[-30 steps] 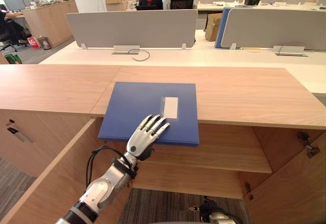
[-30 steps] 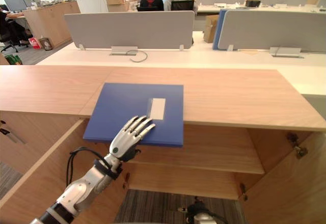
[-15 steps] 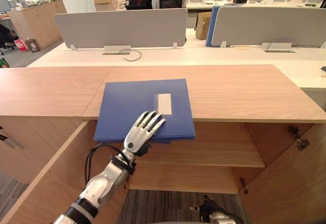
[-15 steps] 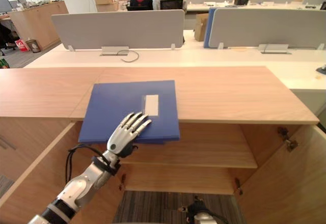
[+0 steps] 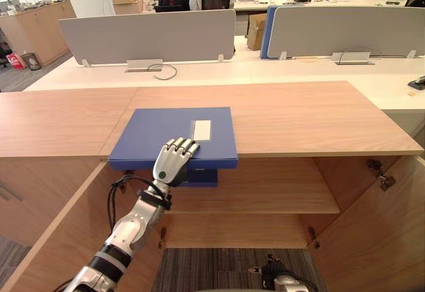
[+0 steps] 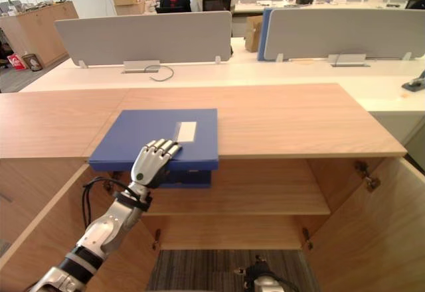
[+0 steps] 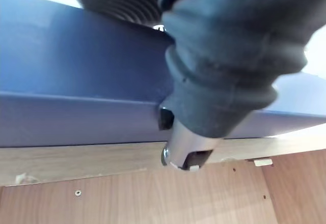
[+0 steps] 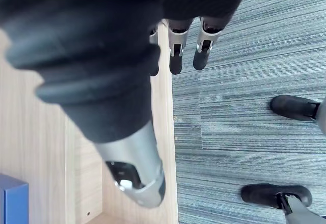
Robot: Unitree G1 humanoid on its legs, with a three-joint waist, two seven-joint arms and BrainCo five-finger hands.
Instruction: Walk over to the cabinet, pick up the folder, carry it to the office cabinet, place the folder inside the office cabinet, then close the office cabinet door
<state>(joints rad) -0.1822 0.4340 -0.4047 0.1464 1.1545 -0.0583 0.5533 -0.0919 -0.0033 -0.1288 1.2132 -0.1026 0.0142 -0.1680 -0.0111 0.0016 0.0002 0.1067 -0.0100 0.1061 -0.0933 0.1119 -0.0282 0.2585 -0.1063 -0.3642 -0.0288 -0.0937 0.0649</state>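
Observation:
A blue folder [image 5: 159, 136] with a white label lies on the wooden cabinet top [image 5: 299, 116], its near edge jutting out over the open cabinet. My left hand [image 5: 174, 159] sits on that near edge. Its fingers are curled down on the folder's cover, and in the left wrist view the thumb [image 7: 186, 155] hangs down in front of the folder's near side. My right hand [image 8: 175, 56] hangs low beside the cabinet's wood over grey carpet, with its fingers straight and nothing in them.
Below the top, the cabinet stands open with an inner shelf [image 5: 265, 192]. Its doors are swung out at the left [image 5: 60, 239] and at the right [image 5: 378, 239]. White desks with grey dividers [image 5: 149, 36] lie behind, and people sit far back.
The left hand's fingers lay straight and flat on the folder; now they are curled at its near edge. The whole view has shifted, so the camera has moved.

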